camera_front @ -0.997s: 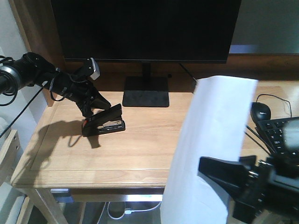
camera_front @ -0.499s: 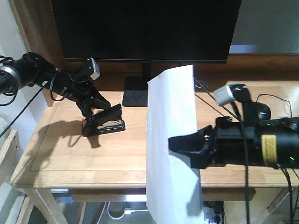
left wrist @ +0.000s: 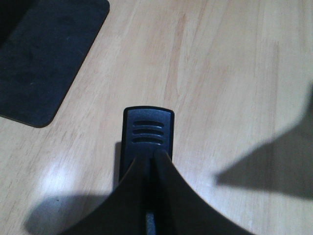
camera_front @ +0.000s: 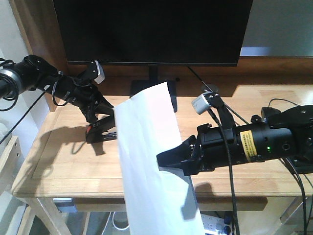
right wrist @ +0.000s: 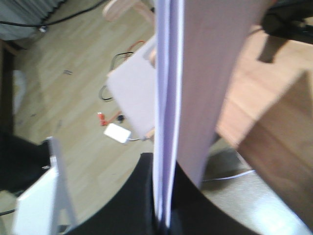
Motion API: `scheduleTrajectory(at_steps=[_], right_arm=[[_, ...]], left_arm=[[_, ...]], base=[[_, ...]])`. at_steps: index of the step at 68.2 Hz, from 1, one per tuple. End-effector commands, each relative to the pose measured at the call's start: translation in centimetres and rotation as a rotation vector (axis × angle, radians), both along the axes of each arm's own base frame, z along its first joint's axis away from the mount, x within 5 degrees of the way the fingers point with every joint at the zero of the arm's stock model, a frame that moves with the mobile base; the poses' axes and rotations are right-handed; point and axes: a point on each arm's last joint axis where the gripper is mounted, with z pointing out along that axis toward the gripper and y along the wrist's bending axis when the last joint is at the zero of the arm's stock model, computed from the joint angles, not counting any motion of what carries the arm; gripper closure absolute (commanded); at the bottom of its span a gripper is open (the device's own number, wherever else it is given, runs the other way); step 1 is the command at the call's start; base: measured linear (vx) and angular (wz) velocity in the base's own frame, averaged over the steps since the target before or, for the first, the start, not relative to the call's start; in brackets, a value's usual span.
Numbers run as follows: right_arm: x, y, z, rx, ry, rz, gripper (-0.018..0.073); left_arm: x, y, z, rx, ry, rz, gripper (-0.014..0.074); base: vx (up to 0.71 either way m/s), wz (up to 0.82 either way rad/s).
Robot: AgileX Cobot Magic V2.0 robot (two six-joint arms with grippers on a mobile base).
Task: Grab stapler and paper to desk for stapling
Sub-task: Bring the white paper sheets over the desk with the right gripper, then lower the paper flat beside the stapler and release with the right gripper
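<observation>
Stapler (camera_front: pixel 99 133) sits on the left part of the light wooden counter (camera_front: pixel 63 166), its orange-red end turned toward the counter's left edge and its other end hidden behind the paper in the front view. The left tool (camera_front: pixel 96 115) comes down on it from above and behind; in the left wrist view the two fingers (left wrist: pixel 133 176) are drawn narrow, almost meeting, and pinch the black ribbed top of the stapler (left wrist: pixel 148 128), which lies just beside the corner of the monitor base (left wrist: pixel 44 54).

A thin stack of white paper (camera_front: pixel 146 147) stands nearly upright, leaning slightly left, in front of the monitor (camera_front: pixel 151 29). Its top edge is over the counter near the monitor base (camera_front: pixel 141 88), and its lower part hangs past the counter's front rim. The right tool (camera_front: pixel 168 164) is clamped on the stack's right edge. In the right wrist view the sheets of the paper (right wrist: pixel 195 73) run edge-on down into the closed fingers of the right tool (right wrist: pixel 162 218).
</observation>
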Motion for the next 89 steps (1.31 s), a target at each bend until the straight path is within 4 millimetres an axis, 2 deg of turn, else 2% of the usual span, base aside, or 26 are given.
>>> scheduleTrajectory(at_steps=[1,12,19,30,46,66,89], right_arm=[[1.5,-0.3,0.2,-0.052,-0.084,-0.075,0.0562],[4.6,-1.5,-3.3,-0.219,-0.095,-0.314,0.0562],[5.8,-2.1,-5.1,-0.272,-0.072,-0.432,0.0562],[6.9,-1.8,-6.5,-0.301,-0.086,-0.411,0.0562],[7.9,-1.0,-5.4,-0.249,-0.165,-0.349,0.0562],[8.7,-0.7,-4.4,-0.199,-0.246,-0.359,0.0562],[9.3,-0.3,-5.7,-0.166,-0.235,-0.361,0.0562]], left_arm=[[-0.2,-0.5,4.5,-0.066,-0.086,0.004,0.0603],[-0.2,-0.5,4.5,-0.066,-0.086,0.004,0.0603],[-0.2,-0.5,4.5,-0.066,-0.086,0.004,0.0603],[-0.2,-0.5,4.5,-0.066,-0.086,0.004,0.0603],[-0.2,-0.5,4.5,-0.066,-0.086,0.005,0.0603],[-0.2,-0.5,4.5,-0.066,-0.086,0.005,0.0603],[-0.2,-0.5,4.5,-0.066,-0.086,0.005,0.0603]], base=[[0.00,0.00],[0.00,0.00],[0.00,0.00],[0.00,0.00],[0.00,0.00],[0.00,0.00],[0.00,0.00]])
